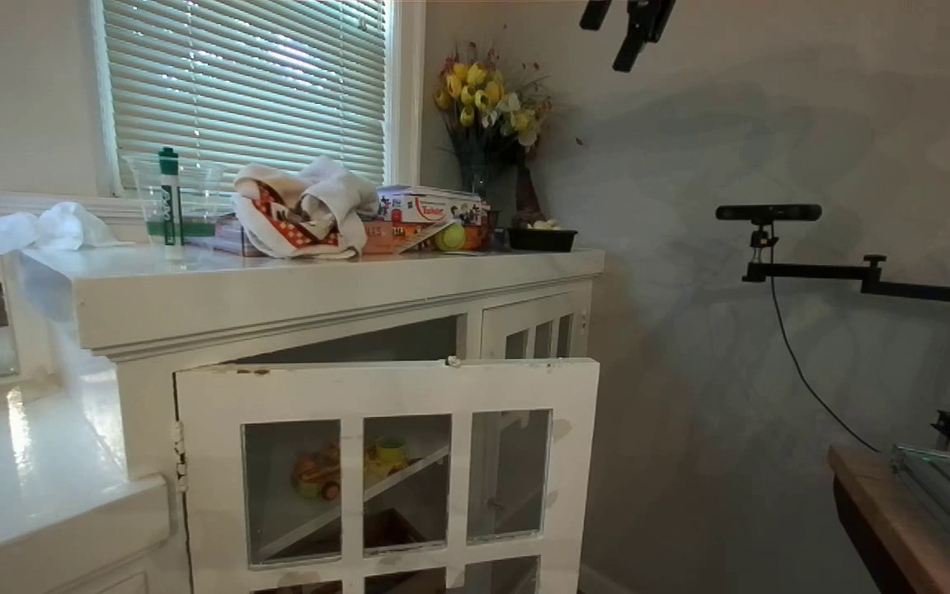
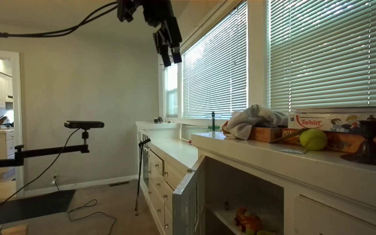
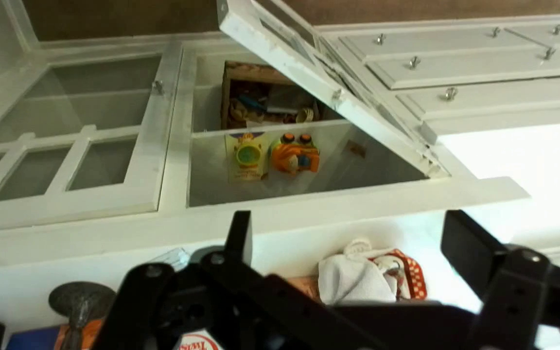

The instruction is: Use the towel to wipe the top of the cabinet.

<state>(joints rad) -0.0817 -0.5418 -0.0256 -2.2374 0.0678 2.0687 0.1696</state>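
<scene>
The towel is white with a red patterned part and lies crumpled on the cabinet top. It shows in both exterior views [image 1: 331,198] [image 2: 256,119] and in the wrist view [image 3: 353,279]. It rests against or on boxes. The cabinet top [image 1: 458,268] is white and shows in an exterior view [image 2: 220,138] and the wrist view [image 3: 285,250]. My gripper is high above the cabinet in both exterior views [image 1: 607,41] [image 2: 171,60]. In the wrist view its fingers [image 3: 348,233] are wide apart with nothing between them; the towel appears below, apart from them.
The cabinet door [image 1: 392,388] stands open at the front. On the top are game boxes [image 2: 325,120], a tennis ball [image 2: 313,139], a dark candle holder [image 2: 369,140], a green marker [image 1: 170,198] by a clear cup [image 1: 203,198], white tissue [image 1: 50,227], a black tray [image 1: 541,239] and flowers [image 1: 483,99].
</scene>
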